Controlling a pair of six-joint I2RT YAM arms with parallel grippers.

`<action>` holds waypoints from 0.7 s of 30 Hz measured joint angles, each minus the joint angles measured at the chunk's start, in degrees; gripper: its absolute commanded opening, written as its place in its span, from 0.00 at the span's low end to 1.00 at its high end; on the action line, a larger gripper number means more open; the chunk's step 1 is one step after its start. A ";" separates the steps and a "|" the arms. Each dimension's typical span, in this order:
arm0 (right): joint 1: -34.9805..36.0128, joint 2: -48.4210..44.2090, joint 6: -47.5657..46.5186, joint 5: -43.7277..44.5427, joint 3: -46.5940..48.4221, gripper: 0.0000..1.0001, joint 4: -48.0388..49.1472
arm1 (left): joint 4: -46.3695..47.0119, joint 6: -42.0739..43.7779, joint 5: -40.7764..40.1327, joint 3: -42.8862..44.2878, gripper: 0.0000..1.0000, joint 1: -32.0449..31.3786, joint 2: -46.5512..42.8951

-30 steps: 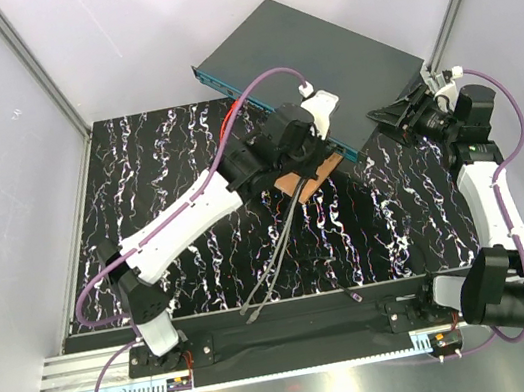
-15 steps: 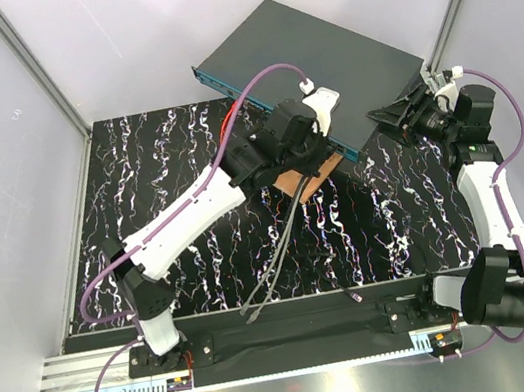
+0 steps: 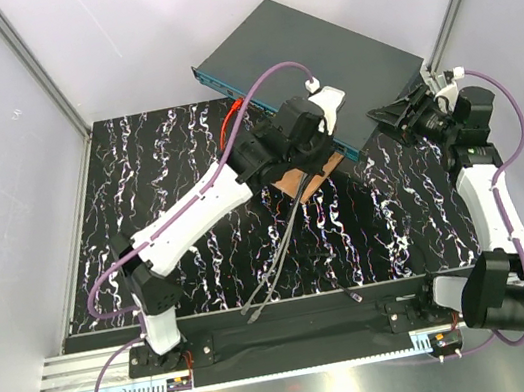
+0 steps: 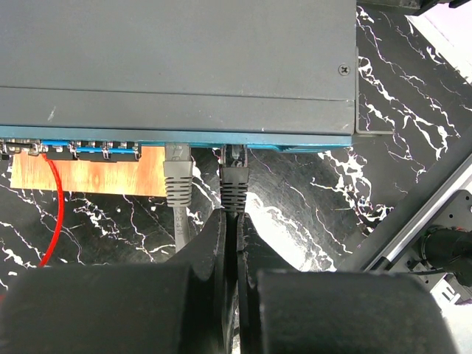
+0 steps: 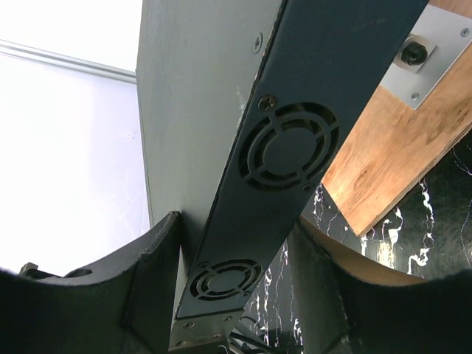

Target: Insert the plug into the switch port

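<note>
The switch (image 3: 317,49) is a flat dark grey box lying diagonally at the back, resting on a wooden plate (image 3: 296,185). In the left wrist view its blue-teal socket face (image 4: 295,145) runs across the frame. My left gripper (image 4: 236,221) is shut on a dark cable just behind its dark plug (image 4: 234,171). The plug's front end sits in a socket mouth; how deep it goes is hidden. A grey plug (image 4: 178,177) sits in the socket to its left. My right gripper (image 5: 236,251) clamps the switch's fan end (image 5: 295,140) at the right corner (image 3: 392,117).
A red cable (image 4: 51,206) runs from sockets further left, over the wooden plate (image 4: 96,173). Loose grey cables (image 3: 274,265) trail over the black marbled table toward the near edge. White walls and metal frame posts stand close behind and to the right of the switch.
My left gripper has moved only slightly, keeping the dark plug at the socket. The right arm and the switch have not moved.
</note>
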 measured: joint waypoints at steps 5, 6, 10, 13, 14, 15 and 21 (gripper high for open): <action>0.31 -0.76 0.63 1.18 -1.18 0.00 1.53 | -0.42 0.04 0.09 0.70 0.00 0.02 0.68; 0.35 -0.92 0.76 1.38 -1.40 0.00 1.79 | -0.31 0.09 0.09 0.83 0.00 0.02 0.85; 0.57 -1.38 1.33 2.21 -2.27 0.00 3.04 | -0.26 0.26 0.55 1.22 0.00 0.13 1.25; 0.68 -1.70 1.60 2.84 -2.62 0.00 3.45 | -0.35 0.24 1.09 1.60 0.00 0.31 1.51; 0.68 -1.70 1.64 2.93 -2.64 0.00 3.52 | -0.50 0.24 1.33 1.88 0.00 0.37 1.64; 0.70 -1.70 1.66 2.97 -2.64 0.00 3.54 | -0.66 0.22 1.60 2.14 0.01 0.44 1.79; 0.72 -1.66 1.20 3.08 -2.21 0.00 2.71 | -0.79 0.70 3.30 2.43 0.31 0.87 2.12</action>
